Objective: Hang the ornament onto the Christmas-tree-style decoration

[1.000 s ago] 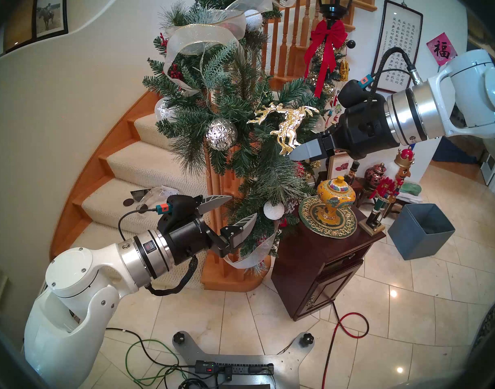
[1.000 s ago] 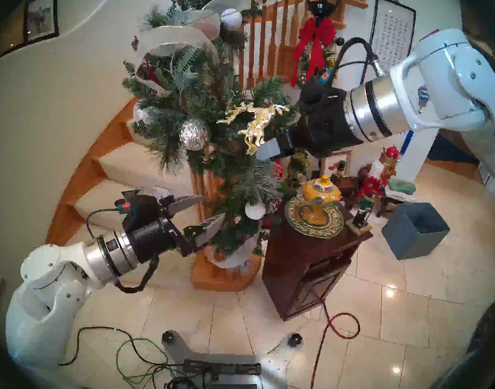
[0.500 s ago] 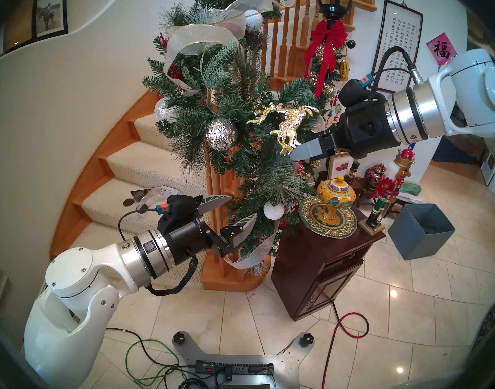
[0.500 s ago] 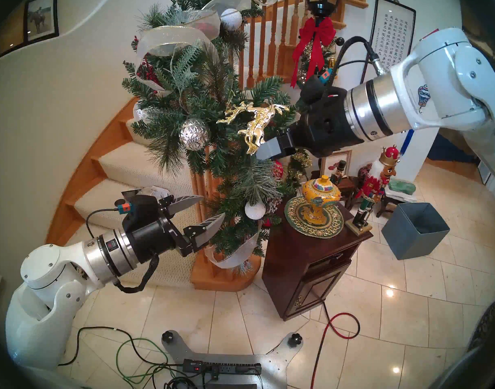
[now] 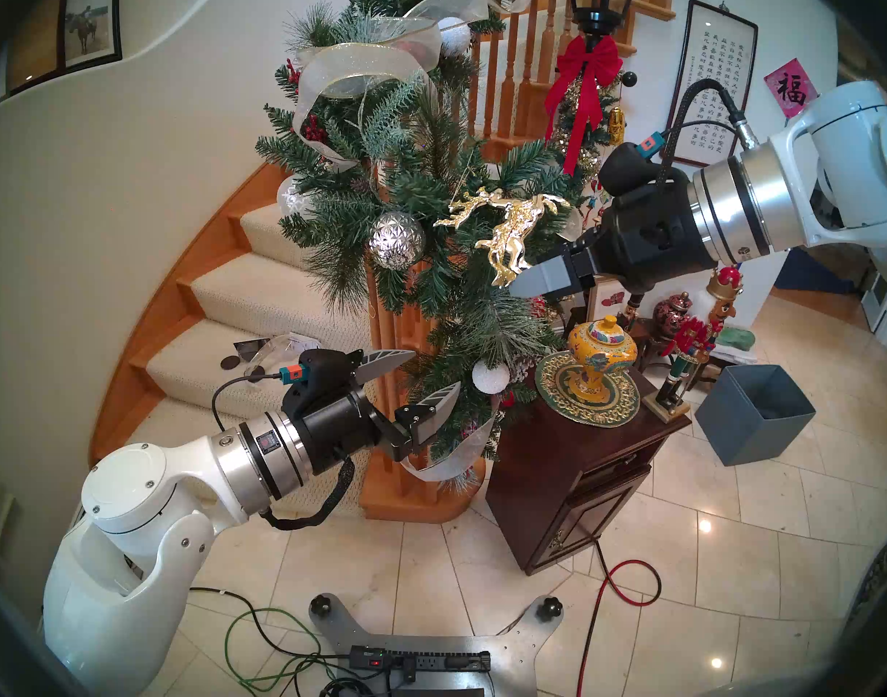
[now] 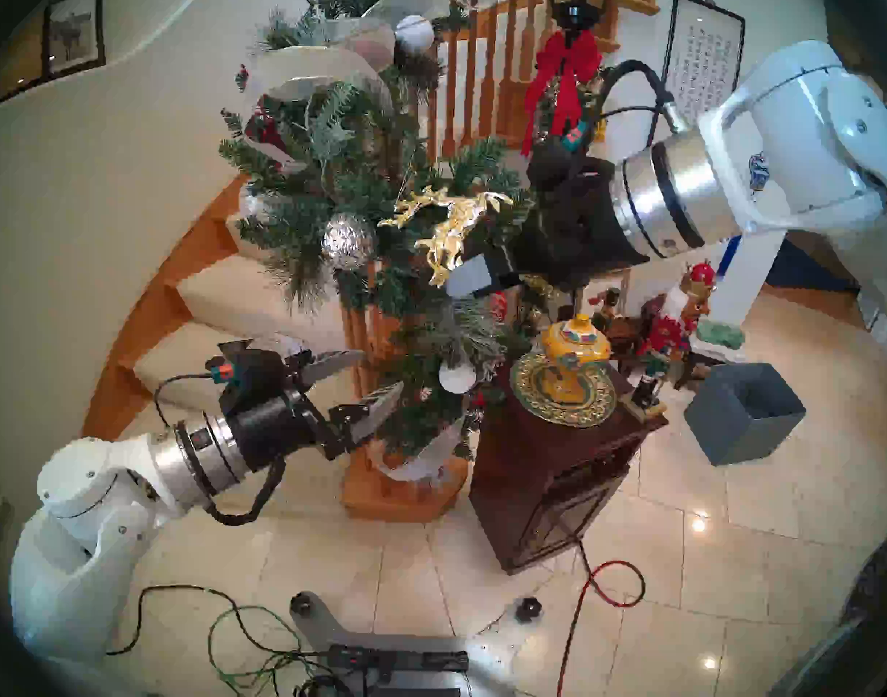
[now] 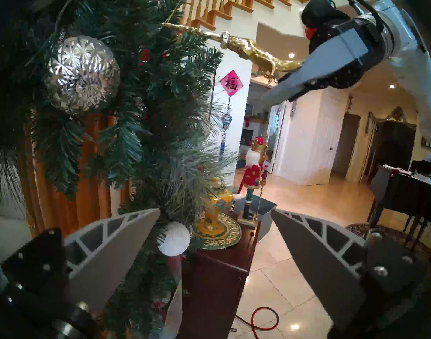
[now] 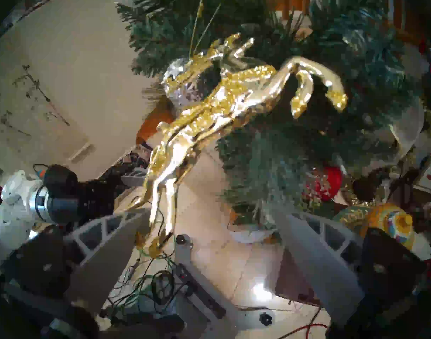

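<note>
The shiny gold reindeer-chain ornament [image 5: 501, 233] now hangs by its string in the bushy green pine garland [image 5: 431, 203], swung slightly leftward as the right gripper [image 8: 209, 233], jaws wide and empty, shifts beside it.

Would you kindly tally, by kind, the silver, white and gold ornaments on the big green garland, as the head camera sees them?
Faceted silver ball: 1
White snowy balls: 2
Pale snowflake ball: 1
Gold reindeer ornament: 1
Total: 5
</note>
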